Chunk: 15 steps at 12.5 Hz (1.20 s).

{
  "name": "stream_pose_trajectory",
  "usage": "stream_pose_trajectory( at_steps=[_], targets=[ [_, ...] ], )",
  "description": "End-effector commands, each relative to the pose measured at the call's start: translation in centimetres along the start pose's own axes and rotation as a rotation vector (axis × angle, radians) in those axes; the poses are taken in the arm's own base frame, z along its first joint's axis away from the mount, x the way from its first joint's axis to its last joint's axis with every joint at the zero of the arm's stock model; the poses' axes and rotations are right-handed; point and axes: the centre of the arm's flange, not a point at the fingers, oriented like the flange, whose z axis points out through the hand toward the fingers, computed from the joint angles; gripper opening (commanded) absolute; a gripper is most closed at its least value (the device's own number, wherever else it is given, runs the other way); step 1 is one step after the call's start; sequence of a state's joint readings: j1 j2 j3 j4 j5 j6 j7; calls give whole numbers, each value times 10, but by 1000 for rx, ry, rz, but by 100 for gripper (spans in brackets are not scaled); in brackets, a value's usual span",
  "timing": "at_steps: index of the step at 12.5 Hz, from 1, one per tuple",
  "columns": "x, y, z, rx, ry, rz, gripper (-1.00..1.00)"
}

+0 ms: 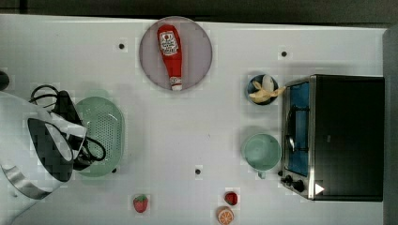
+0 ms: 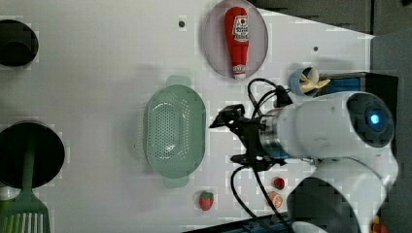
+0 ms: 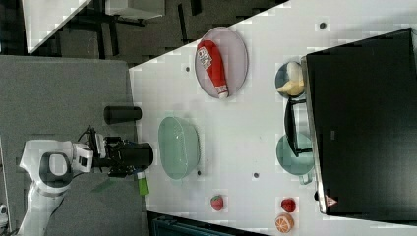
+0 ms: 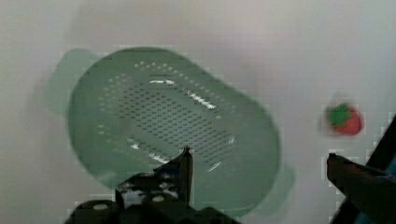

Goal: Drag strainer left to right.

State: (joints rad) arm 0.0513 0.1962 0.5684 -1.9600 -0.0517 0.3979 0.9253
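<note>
Bare table point(image 1: 187, 131) between strainer point(image 1: 105, 126) and cup point(image 1: 261, 151)

No wording can be read anywhere. The red plastic ketchup bottle point(image 1: 171, 56), lying on a round grey plate point(image 1: 199, 51), carries a white label with dark print too small to make out. The black toaster oven point(image 1: 349, 136) bears a small white triangular warning sign point(image 1: 319, 189) at one front corner, its symbol illegible.
</note>
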Motion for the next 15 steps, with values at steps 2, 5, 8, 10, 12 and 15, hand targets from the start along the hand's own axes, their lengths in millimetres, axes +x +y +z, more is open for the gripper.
stream_pose_trajectory(
  at_steps=[2,5,8,10,12,15],
  targets=[
    [9,-24,56,39,-71,315,100],
    [8,-40,112,48,-135,447,100],
    [9,-49,152,100,-168,460,100],
    [16,-44,177,106,-152,442,100],
    [27,-35,196,97,-121,431,100],
    [39,-29,207,115,-121,449,100]
  ],
)
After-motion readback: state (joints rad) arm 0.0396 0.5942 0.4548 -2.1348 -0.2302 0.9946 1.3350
